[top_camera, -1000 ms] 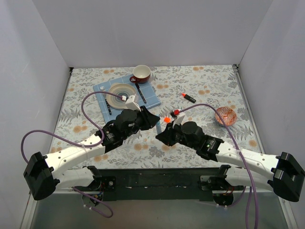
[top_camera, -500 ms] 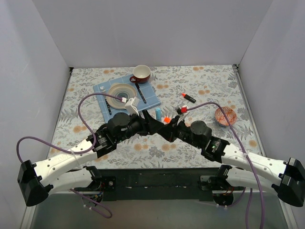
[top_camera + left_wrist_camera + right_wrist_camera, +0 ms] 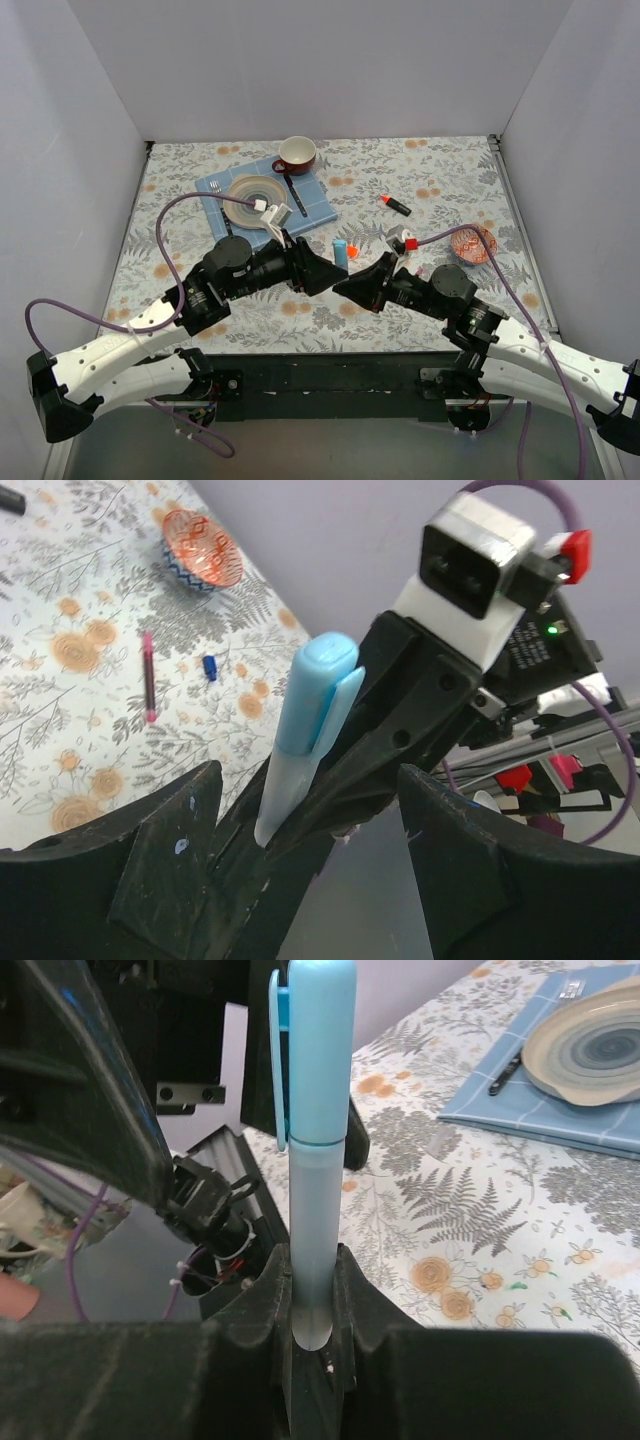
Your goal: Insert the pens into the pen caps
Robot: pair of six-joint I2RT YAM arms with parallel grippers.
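Note:
My right gripper (image 3: 315, 1300) is shut on the lower barrel of the chunky light-blue marker (image 3: 318, 1160), holding it upright with its light-blue cap (image 3: 320, 1050) on the top end. In the top view the marker (image 3: 341, 252) stands between the right gripper (image 3: 352, 285) and the left gripper (image 3: 325, 272). The left gripper (image 3: 310, 860) is open, its fingers (image 3: 170, 850) wide apart on either side of the marker (image 3: 310, 730) without touching it. An orange cap (image 3: 352, 247) lies just behind. The black orange-tipped highlighter (image 3: 396, 205) lies farther back. A maroon pen (image 3: 148, 675) and a dark blue cap (image 3: 209, 667) lie on the cloth.
A patterned bowl (image 3: 472, 243) sits at the right. At the back left a blue mat (image 3: 310, 205) carries a plate (image 3: 252, 200), dark cutlery (image 3: 292, 190) and a red cup (image 3: 297, 155). White walls close in three sides.
The left gripper has opened and let go of the capped marker, moving upward. The right arm has risen with the marker in it.

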